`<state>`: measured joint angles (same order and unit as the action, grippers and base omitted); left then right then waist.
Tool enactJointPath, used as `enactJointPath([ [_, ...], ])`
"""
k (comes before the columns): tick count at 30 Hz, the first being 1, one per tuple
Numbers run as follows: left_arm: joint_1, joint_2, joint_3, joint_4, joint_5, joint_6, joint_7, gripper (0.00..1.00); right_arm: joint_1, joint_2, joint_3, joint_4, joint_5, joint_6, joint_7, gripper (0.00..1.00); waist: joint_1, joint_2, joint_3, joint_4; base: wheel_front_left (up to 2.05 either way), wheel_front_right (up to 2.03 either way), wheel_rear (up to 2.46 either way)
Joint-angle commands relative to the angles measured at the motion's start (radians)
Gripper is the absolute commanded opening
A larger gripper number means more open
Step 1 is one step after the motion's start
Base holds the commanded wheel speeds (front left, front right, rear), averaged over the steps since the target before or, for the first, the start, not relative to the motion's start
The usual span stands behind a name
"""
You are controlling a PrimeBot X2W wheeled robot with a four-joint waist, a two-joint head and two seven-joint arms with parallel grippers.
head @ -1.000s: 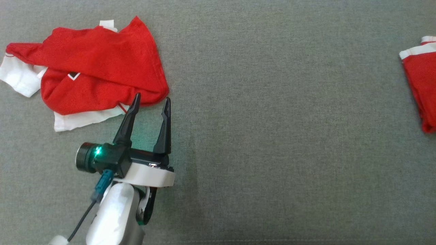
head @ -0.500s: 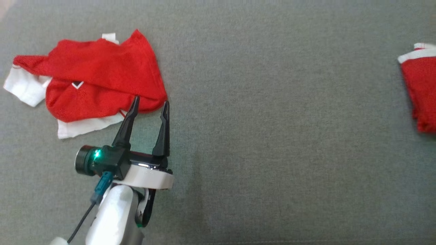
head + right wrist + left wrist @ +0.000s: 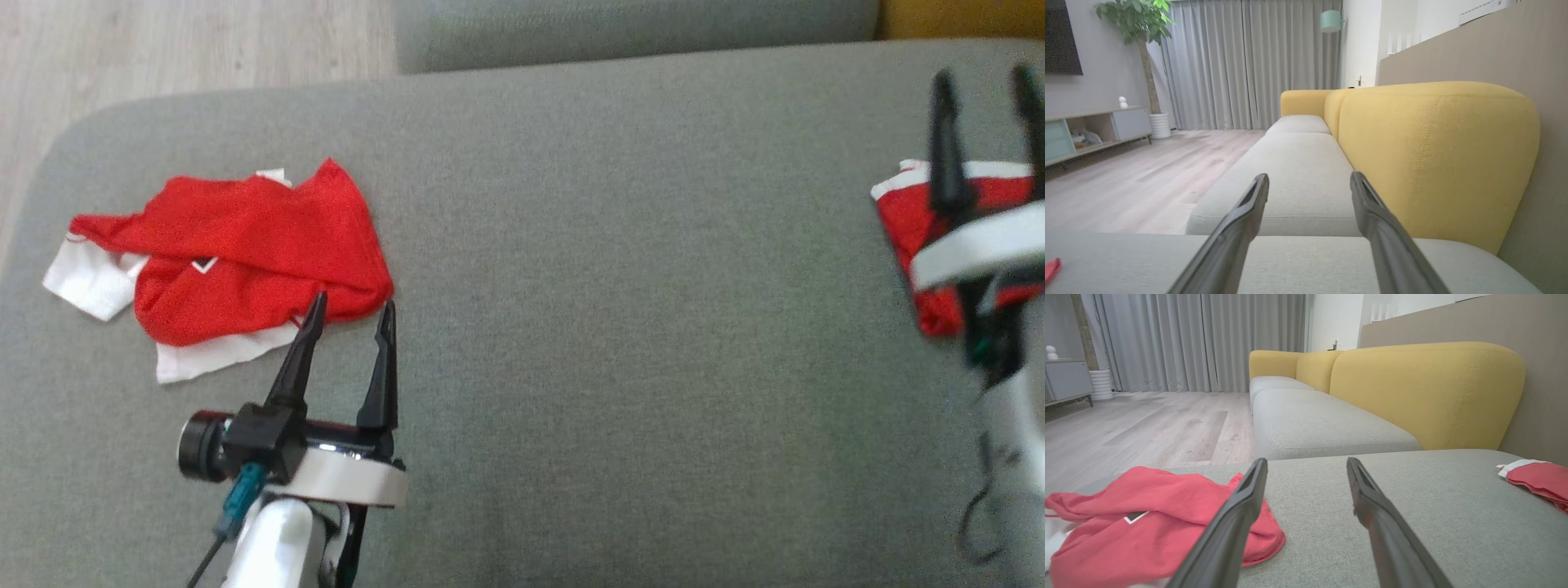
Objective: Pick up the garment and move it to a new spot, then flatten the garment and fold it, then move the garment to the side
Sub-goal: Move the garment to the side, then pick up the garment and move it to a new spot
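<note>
A crumpled red-and-white garment (image 3: pixel 245 253) lies at the left of the grey seat cushion (image 3: pixel 620 327). My left gripper (image 3: pixel 351 306) is open, its fingertips at the garment's near right edge, with nothing between them. The left wrist view has that garment (image 3: pixel 1147 522) low on the left, beside the open left gripper (image 3: pixel 1306 463). A folded red-and-white piece (image 3: pixel 902 220) lies at the cushion's far right, also in the left wrist view (image 3: pixel 1535 477). My right gripper (image 3: pixel 984 77) stands open above it, partly covering it. In its own view the right gripper (image 3: pixel 1309 177) is open and empty.
The cushion's rounded left corner borders the wooden floor (image 3: pixel 163 49). A second grey seat (image 3: pixel 637 28) adjoins at the back. A yellow backrest (image 3: pixel 1425 392) runs along the right. Bare grey fabric lies between the two red pieces.
The head camera has tilted up, so the scene sits lower in the picture. My right gripper has come into view, open, over the folded piece. The left gripper has risen a little.
</note>
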<state>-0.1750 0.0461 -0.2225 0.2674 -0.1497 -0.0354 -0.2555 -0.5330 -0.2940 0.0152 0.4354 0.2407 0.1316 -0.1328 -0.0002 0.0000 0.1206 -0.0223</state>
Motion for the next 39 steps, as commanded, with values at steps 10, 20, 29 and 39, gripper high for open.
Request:
enactJointPath([
  [10, 0.076, 0.004, 0.053, -0.035, -0.010, -0.009, -0.006, 1.00, 0.332, 0.215, 0.035, -0.144, -0.040, -0.001, -0.116, 1.00, 0.0002, 0.0000, -0.108, 0.016, 0.00, 0.00, 0.00],
  [20, 0.108, 0.004, 0.049, -0.027, -0.013, -0.009, -0.006, 1.00, 0.445, 0.243, 0.021, -0.177, -0.085, -0.001, -0.128, 1.00, 0.0002, 0.0000, -0.126, 0.024, 0.00, 0.00, 0.00],
  [29, 0.096, 0.004, 0.043, -0.037, -0.025, 0.002, -0.006, 1.00, 0.462, 0.244, 0.036, -0.205, -0.051, -0.001, -0.129, 1.00, 0.0002, 0.0000, -0.119, 0.049, 0.00, 0.00, 0.00],
  [39, 0.108, 0.004, 0.061, -0.036, -0.031, 0.021, -0.006, 1.00, 0.499, 0.244, 0.128, -0.214, -0.021, -0.001, -0.129, 1.00, 0.0002, 0.0000, -0.132, 0.171, 0.00, 0.00, 0.00],
])
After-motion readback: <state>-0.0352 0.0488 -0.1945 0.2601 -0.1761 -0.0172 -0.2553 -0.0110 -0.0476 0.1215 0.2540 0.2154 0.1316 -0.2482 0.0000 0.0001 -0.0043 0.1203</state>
